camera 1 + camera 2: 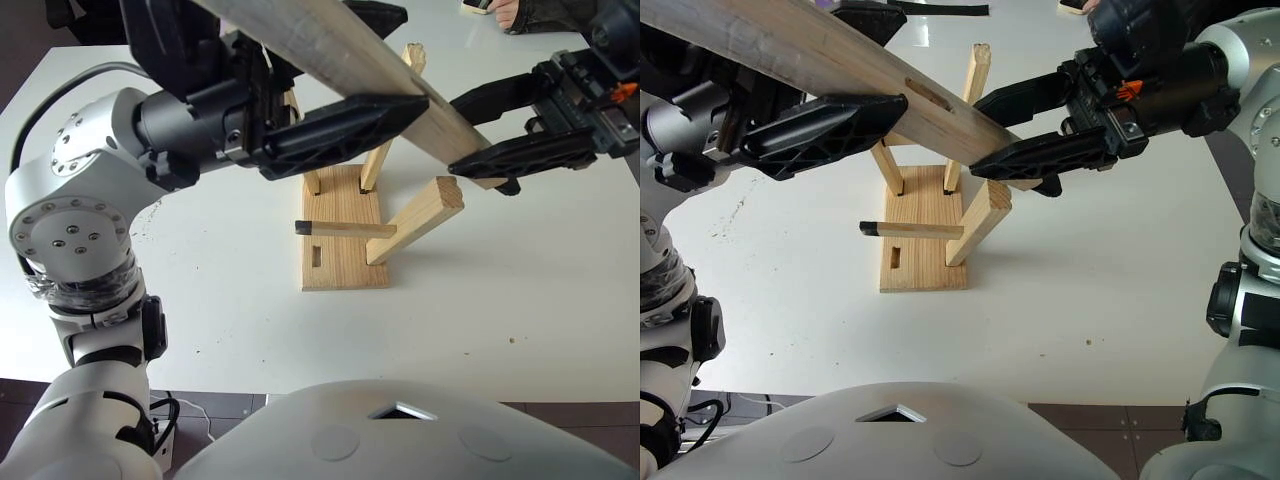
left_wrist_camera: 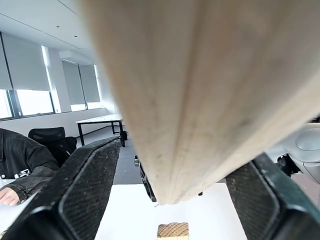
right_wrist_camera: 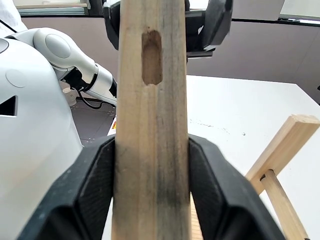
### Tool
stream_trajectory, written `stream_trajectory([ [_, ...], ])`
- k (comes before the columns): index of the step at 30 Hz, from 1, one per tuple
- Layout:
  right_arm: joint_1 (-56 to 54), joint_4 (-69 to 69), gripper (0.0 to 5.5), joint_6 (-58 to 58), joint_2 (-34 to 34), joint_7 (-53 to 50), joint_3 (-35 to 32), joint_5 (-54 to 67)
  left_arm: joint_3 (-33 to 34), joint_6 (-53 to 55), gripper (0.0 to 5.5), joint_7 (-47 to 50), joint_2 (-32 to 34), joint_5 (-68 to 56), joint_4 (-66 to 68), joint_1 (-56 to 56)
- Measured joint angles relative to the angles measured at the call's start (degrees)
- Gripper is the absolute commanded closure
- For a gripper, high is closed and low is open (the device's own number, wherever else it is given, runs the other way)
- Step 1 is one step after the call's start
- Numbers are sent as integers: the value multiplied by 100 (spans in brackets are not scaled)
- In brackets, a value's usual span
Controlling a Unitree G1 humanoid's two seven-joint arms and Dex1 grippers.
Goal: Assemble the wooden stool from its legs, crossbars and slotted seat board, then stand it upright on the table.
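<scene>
Both arms are stretching inward over the table [image 1: 1090,250], only the right one holding one long leg [image 1: 790,45] slanted in the air. The left gripper [image 1: 902,58] is open around its higher part, and the right gripper [image 1: 978,135] is squeezing its lower end. Beyond and below, the board [image 1: 930,265] is lying flat on the table, with other legs [image 1: 888,165] standing on it and a crossbar [image 1: 915,230] jutting sideways.

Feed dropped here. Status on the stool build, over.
Left claw open, right claw shut on one slotted leg, held aloft. Seat board flat on table, legs standing in it. Those legs close below the held one.
</scene>
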Motion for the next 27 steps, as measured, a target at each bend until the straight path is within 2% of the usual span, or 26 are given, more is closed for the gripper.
stream_trajectory([
  [9,-111,73,345,-49,66,220,56,-199,22,-99,327,-351,3,27,-195,276],
  [27,-149,155,345,-448,155,391,305,-952,-294,-411,341,-364,-38,727,-14,362],
])
